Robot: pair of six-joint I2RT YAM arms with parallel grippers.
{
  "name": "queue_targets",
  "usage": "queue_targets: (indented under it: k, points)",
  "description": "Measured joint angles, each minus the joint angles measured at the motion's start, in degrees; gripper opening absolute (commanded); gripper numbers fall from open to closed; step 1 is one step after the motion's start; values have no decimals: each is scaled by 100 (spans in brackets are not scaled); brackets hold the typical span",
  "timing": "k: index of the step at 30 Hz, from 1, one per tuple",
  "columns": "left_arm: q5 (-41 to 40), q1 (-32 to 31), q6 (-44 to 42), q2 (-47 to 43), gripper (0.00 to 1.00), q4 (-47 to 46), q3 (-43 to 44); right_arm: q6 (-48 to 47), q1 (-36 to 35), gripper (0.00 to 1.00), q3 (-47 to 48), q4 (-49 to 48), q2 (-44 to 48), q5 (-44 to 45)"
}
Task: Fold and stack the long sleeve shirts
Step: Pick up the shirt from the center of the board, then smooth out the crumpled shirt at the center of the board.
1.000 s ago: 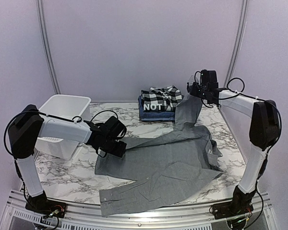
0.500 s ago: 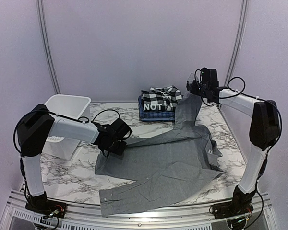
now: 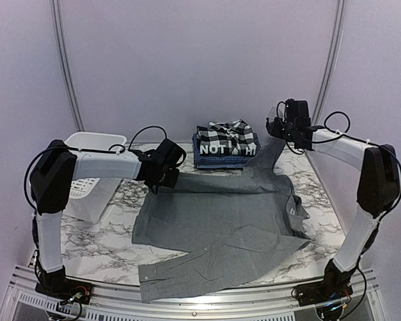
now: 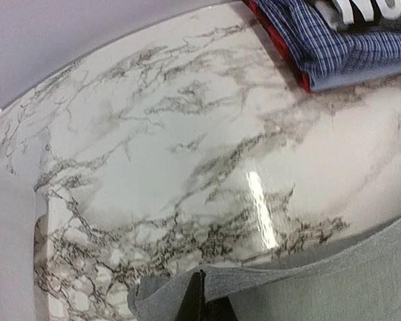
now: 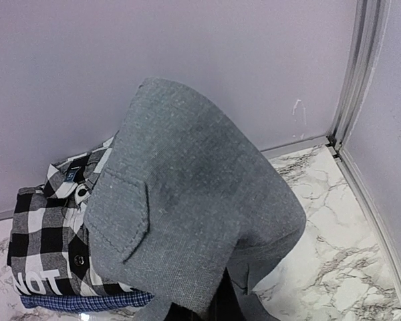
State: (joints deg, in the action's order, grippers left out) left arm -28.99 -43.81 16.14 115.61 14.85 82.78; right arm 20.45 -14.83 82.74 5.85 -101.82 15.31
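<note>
The plain grey button-up long sleeve shirt (image 3: pixel 220 221) lies spread across the marble table, one sleeve reaching the front edge. My left gripper (image 3: pixel 159 183) is shut on its back-left edge; in the left wrist view the dark fingers (image 4: pixel 202 299) pinch a grey fold (image 4: pixel 321 281). My right gripper (image 3: pixel 279 131) is shut on the shirt's back-right part, held up above the table. Grey cloth (image 5: pixel 187 200) with a pocket flap hangs from the right gripper (image 5: pixel 220 306). Folded shirts (image 3: pixel 226 144) are stacked at the back: white-lettered black-and-white plaid, and blue checked.
A white plastic tub (image 3: pixel 87 167) stands at the back left, under my left arm. The folded stack (image 4: pixel 334 40) lies just beyond the grey shirt's back edge. The booth's walls close in the table behind and on both sides.
My left gripper moved back along the shirt's left side and closed on its back edge, pulling that edge straight. My right gripper shifted slightly right with its cloth.
</note>
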Motion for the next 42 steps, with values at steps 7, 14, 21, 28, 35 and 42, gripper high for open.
queue_targets:
  k: [7,14,21,28,35,42]
  points:
    - [166,466,-160,813,5,59,1364,-227,9,0,-155,-9,195,466]
    - [647,752,-179,1696,44,361,2376,-229,138,35,81,175,-210,605]
    - [1113,809,81,1423,66,614,1991,-229,142,72,122,870,-407,197]
    - [1661,708,501,-201,62,675,468,-166,-310,74,-610,1423,525,2]
    - [2070,61,1064,-1279,58,603,-1043,435,-1650,64,-2232,1692,2096,-177]
    - [2190,-831,1685,-1613,58,599,-2135,1209,-2470,65,-3576,2022,2855,-219]
